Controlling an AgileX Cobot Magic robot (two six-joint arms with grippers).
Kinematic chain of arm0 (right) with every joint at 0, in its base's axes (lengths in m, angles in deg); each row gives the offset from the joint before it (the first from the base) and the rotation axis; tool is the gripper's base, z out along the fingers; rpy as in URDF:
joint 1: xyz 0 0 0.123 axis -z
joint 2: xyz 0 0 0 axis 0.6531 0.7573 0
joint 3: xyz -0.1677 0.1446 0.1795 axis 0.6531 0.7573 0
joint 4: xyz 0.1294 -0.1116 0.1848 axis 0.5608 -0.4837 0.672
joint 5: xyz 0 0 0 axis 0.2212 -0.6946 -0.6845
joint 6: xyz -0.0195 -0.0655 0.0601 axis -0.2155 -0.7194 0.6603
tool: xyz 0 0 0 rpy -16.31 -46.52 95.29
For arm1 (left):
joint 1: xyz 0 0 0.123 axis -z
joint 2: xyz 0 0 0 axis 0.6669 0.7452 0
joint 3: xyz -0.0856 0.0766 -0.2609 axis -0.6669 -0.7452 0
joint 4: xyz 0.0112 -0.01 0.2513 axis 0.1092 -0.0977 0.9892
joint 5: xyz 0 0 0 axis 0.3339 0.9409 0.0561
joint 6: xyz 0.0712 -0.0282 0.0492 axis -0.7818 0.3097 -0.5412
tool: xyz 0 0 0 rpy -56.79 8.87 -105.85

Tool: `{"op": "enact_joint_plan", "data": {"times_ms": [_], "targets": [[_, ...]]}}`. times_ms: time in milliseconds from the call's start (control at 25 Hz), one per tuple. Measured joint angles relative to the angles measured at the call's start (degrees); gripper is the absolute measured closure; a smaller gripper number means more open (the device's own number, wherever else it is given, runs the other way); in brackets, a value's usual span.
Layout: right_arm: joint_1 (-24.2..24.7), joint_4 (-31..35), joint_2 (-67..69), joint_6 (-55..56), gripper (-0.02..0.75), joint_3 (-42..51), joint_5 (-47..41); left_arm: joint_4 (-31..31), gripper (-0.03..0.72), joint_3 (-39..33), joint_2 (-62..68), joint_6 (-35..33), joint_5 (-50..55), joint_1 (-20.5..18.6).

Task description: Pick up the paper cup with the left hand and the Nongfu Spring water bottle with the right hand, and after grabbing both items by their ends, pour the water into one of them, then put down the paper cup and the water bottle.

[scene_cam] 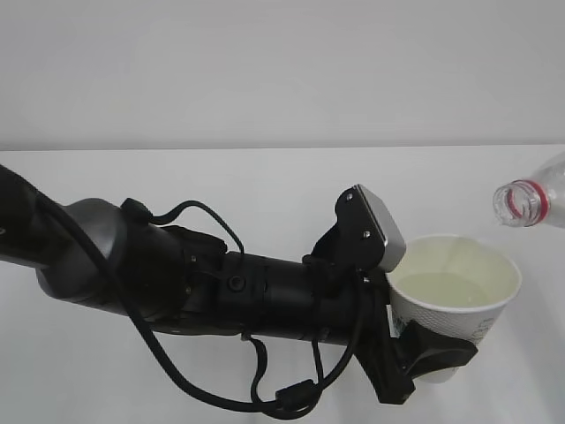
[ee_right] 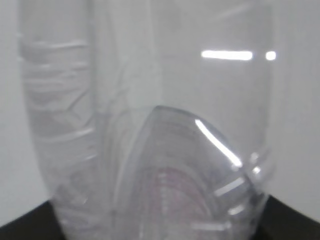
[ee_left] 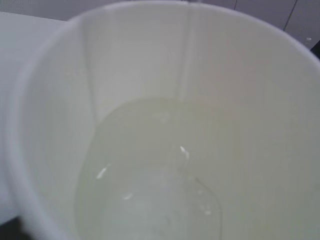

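Note:
My left gripper [scene_cam: 434, 357], on the bulky black arm, is shut on the lower part of the white paper cup [scene_cam: 444, 320] and holds it upright at the lower right of the exterior view. Clear water [scene_cam: 451, 290] fills the cup's bottom. The left wrist view looks straight into the paper cup [ee_left: 140, 60] at the water [ee_left: 150, 195]; the fingers are hidden there. The Nongfu Spring water bottle [scene_cam: 532, 200] hangs tilted at the right edge, its open mouth with the red neck ring pointing left, above and right of the cup's rim. The bottle [ee_right: 150, 100] fills the right wrist view, with my right gripper [ee_right: 158, 231] shut on it.
The white table [scene_cam: 265, 185] runs back to a pale grey wall. The left arm lies across the lower left, with its light grey block [scene_cam: 382, 225] beside the cup and black cables [scene_cam: 265, 399] looping under it.

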Motion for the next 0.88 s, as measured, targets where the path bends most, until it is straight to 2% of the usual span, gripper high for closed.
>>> {"op": "enact_joint_plan", "data": {"times_ms": [880], "targets": [[0.0,0.85,0.0,15.32,0.3,0.0,0.0,0.0,0.181,0.0,0.0,0.0,0.0,0.0]]}}
